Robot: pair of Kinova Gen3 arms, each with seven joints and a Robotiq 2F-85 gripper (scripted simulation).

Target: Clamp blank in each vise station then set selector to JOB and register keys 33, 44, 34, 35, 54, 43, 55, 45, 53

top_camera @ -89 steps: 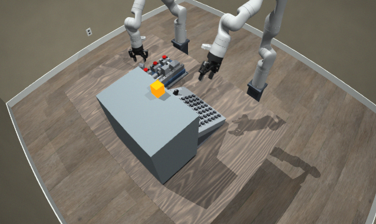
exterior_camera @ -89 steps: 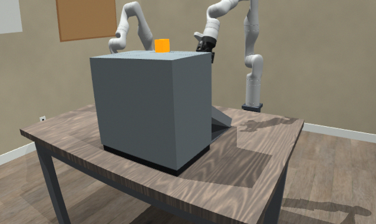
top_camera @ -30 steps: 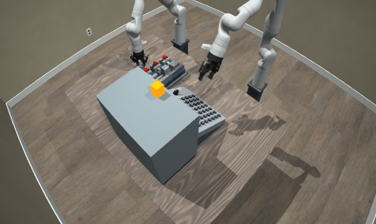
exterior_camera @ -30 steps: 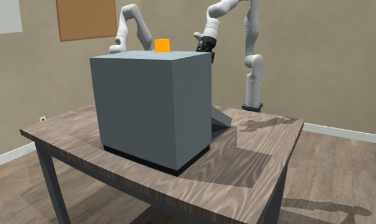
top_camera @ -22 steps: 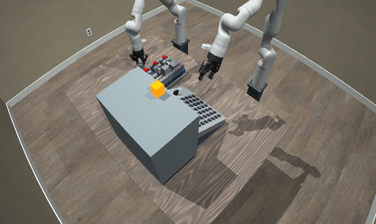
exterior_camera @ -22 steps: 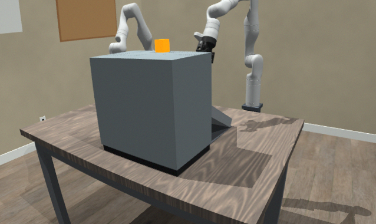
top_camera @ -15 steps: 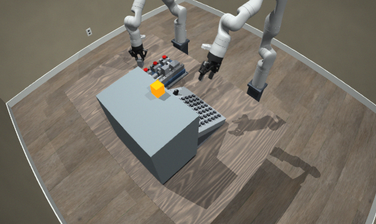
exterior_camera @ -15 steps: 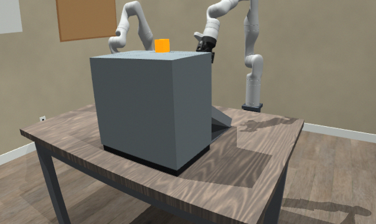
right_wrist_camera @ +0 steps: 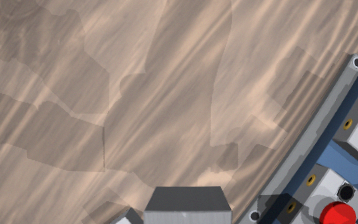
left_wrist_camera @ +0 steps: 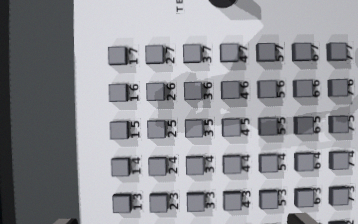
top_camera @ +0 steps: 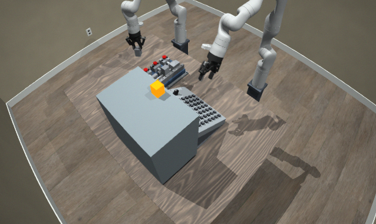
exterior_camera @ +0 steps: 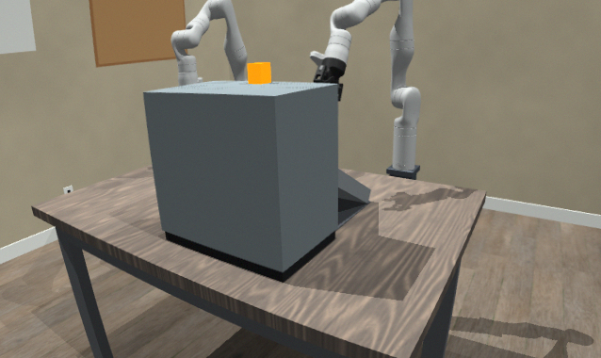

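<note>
My right gripper (top_camera: 138, 50) is shut on a grey blank (top_camera: 138, 53) (right_wrist_camera: 187, 217), held in the air beyond the vise stations. My left gripper (top_camera: 205, 76) (left_wrist_camera: 184, 220) is open and empty, above the keypad side. Three red valve knobs (top_camera: 164, 56) (top_camera: 155, 63) (top_camera: 145, 69) show; one knob (right_wrist_camera: 338, 215) is in the right wrist view. Grey blocks stand on the fixture, but whether they are blanks or jaws is unclear. The amber lamp (top_camera: 157, 89) (exterior_camera: 259, 73) looks lit. The black selector (top_camera: 175, 92) (left_wrist_camera: 223, 2) is partly cut off in the left wrist view. No key looks lit.
The tall grey cabinet (top_camera: 142, 109) (exterior_camera: 219, 160) hides part of the fixture and keypad. The sloping key panel (left_wrist_camera: 92, 115) juts from its side. The fixture's metal rail (right_wrist_camera: 305, 137) runs diagonally at right. A light grey corner (right_wrist_camera: 125, 218), unclear what, shows beside the blank.
</note>
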